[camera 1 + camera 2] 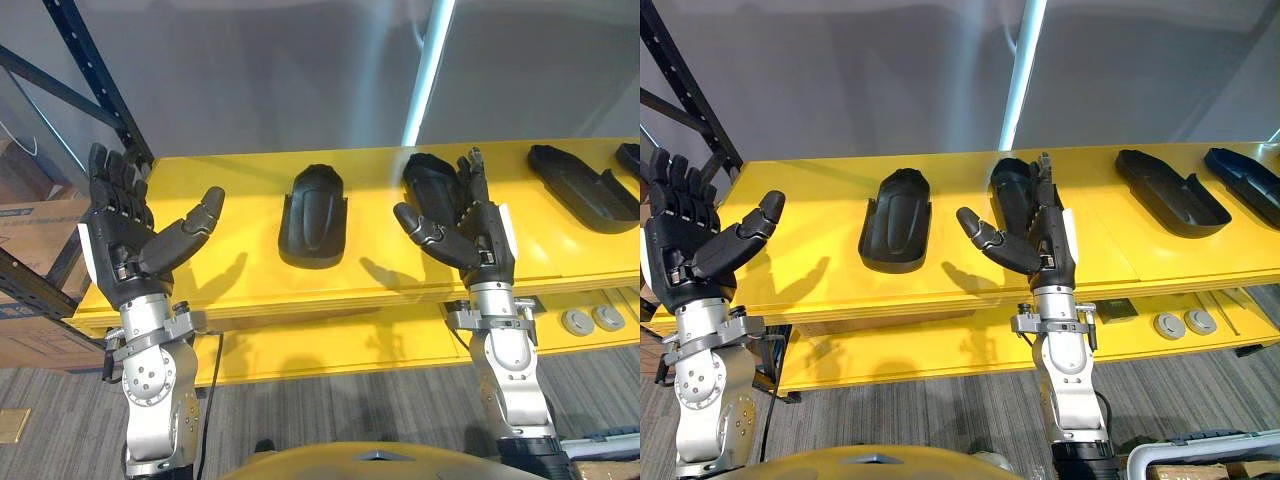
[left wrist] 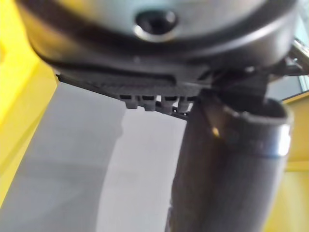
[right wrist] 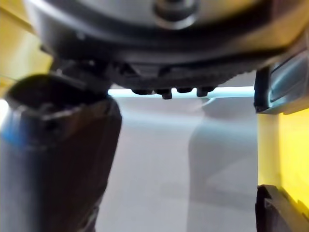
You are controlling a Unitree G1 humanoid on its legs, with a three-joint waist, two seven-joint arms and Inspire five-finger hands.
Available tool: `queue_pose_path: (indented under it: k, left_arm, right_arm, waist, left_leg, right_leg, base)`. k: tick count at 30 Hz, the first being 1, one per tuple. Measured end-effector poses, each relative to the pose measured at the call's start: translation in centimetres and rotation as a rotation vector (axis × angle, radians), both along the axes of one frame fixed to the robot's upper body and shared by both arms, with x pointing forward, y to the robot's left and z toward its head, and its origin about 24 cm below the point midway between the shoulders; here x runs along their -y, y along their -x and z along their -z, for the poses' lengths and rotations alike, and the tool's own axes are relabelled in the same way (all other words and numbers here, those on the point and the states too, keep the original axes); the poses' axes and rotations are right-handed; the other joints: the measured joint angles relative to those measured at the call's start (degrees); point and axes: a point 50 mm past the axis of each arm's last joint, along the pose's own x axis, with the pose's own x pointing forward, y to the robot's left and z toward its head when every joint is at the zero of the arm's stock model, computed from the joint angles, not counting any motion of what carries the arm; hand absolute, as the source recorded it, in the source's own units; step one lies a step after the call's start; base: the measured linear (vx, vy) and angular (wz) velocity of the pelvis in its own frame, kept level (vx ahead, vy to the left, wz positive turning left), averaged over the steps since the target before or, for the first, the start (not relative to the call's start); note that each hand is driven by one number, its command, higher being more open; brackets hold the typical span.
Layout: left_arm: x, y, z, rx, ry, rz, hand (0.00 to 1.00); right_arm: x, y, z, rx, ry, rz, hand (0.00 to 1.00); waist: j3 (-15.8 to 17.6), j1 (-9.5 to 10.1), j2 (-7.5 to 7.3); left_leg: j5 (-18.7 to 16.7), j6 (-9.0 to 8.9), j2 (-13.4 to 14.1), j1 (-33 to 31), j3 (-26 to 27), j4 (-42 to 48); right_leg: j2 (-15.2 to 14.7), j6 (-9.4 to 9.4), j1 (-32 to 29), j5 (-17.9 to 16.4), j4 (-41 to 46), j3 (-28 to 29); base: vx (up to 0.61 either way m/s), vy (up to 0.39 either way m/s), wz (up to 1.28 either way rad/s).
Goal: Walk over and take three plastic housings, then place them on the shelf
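**Hands empty, housings not yet taken**

The left hand [image 1: 120, 240] and right hand [image 1: 480, 240] are raised with fingers spread, holding nothing. The housings lie on the yellow surface [image 1: 230, 285], long axes running front edge to back edge. The second housing [image 1: 1012, 190] is directly beyond the right hand. The first housing [image 1: 313, 215] lies between the hands.

head eyes: downward, share yellow bench [image 1: 230, 190] | wrists: close-up, facing wall [image 2: 96, 159]

Black housings [image 1: 313, 217], yellow table [image 1: 240, 190], grey wall [image 1: 280, 70], grey streaked carpet [image 1: 330, 410], dark blue rack [image 1: 98, 75]

black plastic housings [image 1: 895, 220] lie spaced along yellow bench [image 1: 820, 200]
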Motion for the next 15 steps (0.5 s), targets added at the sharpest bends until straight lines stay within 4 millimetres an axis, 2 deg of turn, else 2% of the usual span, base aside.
queue_pose_path:
  k: [6,11,15]
  left_arm:
    - [0.0,0.0,0.0,0.000,0.000,0.001,1.00]
    - [0.1,-0.1,0.1,-0.003,-0.002,0.011,1.00]
    - [1.0,-0.5,0.9,-0.034,0.007,0.058,1.00]
  right_arm:
    - [0.0,0.0,0.1,-0.003,-0.010,-0.005,1.00]
    - [-0.2,0.7,1.0,-0.032,-0.150,-0.049,1.00]
    - [-0.6,0.7,1.2,-0.034,-0.183,-0.113,1.00]
  waist:
    - [0.0,-0.07,-0.01]
    - [0.6,-0.09,-0.01]
    - [1.8,-0.06,0.23]
  left_leg:
    - [0.0,0.00,0.0,0.0,0.0,0.0]
    - [0.0,0.02,0.0,-0.1,0.0,0.0]
    - [0.2,0.17,0.0,-1.0,-0.5,0.0]
  right_leg:
    - [0.0,0.00,0.0,0.0,0.0,0.1]
    - [0.0,-0.05,-0.2,-0.1,0.2,0.4]
    - [0.0,-0.14,-1.1,-0.3,1.0,0.2]
  base:
    - [0.00,0.000,0.00]
    - [0.00,0.000,0.00]
    - [0.00,0.000,0.04]
